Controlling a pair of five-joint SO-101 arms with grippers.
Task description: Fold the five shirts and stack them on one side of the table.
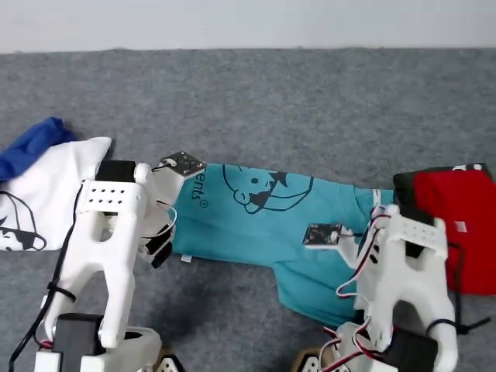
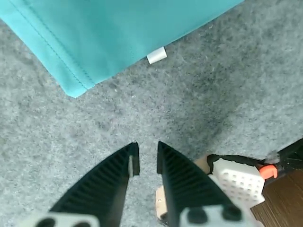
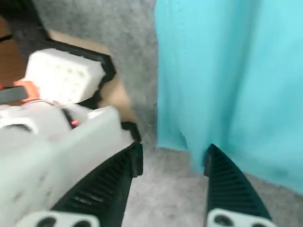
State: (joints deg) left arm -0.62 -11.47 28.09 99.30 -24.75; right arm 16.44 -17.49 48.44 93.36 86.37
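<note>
A teal shirt with a dark print lies spread across the middle of the grey felt. My left gripper hovers over bare felt just off the teal shirt's near corner and its small white tag. Its fingers are shut but for a narrow slit, with nothing between them. My right gripper is open and straddles the near edge of the teal shirt. A white shirt and a blue one lie crumpled at the left. A folded red shirt rests on a dark one at the right.
The far half of the felt is bare. Both arm bases stand at the near edge. There a white block in a black clamp sits beside brown wood; the same kind of block lies beside my right gripper.
</note>
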